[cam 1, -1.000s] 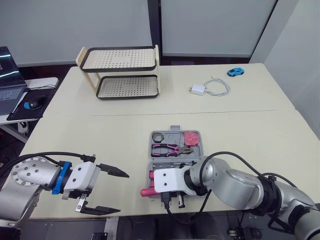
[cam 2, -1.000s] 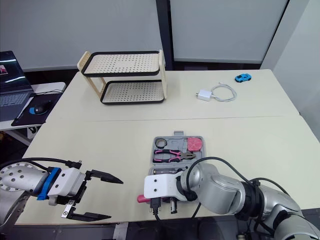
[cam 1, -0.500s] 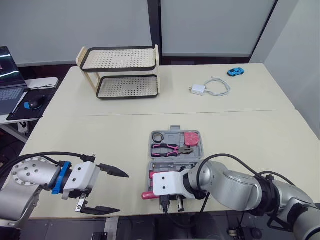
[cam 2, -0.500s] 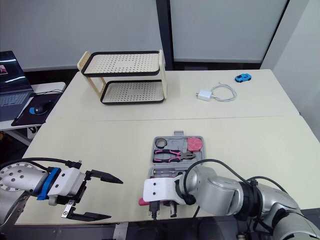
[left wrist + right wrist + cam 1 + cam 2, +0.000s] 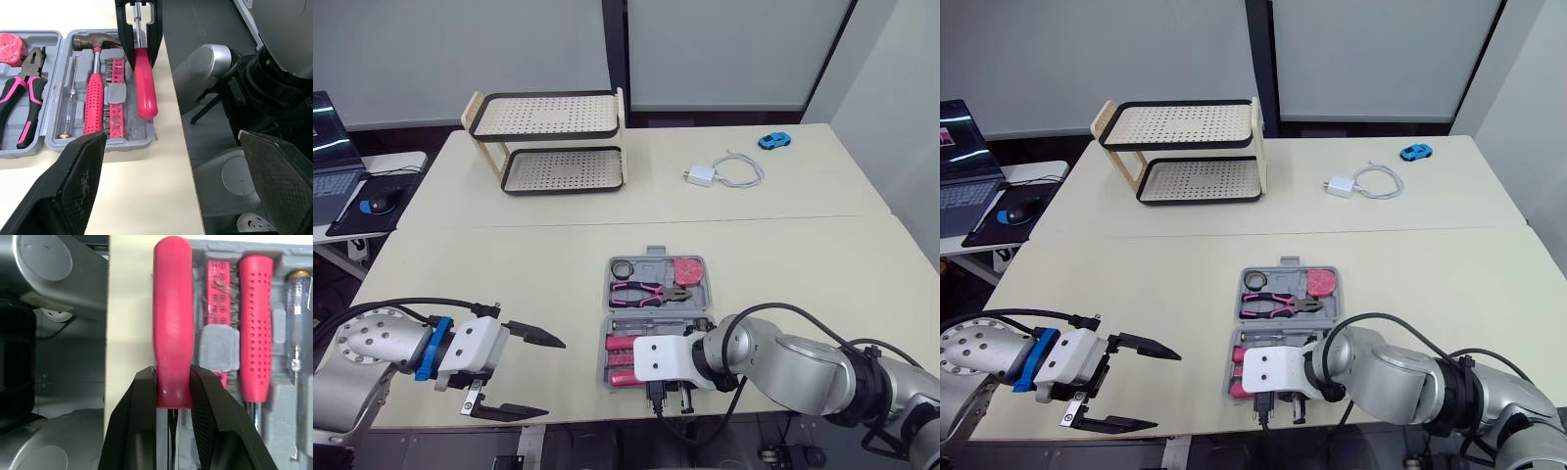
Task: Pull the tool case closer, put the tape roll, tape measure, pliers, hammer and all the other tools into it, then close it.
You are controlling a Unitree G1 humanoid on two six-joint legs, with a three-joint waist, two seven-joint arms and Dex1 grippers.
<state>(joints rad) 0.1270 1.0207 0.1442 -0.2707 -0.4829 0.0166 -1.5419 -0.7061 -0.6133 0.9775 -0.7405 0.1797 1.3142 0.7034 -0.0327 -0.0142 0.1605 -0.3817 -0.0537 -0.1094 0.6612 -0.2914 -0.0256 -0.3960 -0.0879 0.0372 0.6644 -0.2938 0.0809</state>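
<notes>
We see a grey case (image 5: 656,254) on the cream bench (image 5: 509,264). In the case lie pink-and-black pliers (image 5: 646,291), a pink tape measure (image 5: 687,269) and a hammer (image 5: 254,333) with a dotted pink grip. The screwdriver (image 5: 172,323) handle is plain pink-red. Beyond the case are a blue toy car (image 5: 774,141) and a white charger (image 5: 701,176).

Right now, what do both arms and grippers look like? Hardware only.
Left arm and right arm: rounded silver links, with black cables looping alongside. Left gripper: white housing, blue collar behind it, two black tapered fingers. Right gripper: white boxy housing, two black fingers.
</notes>
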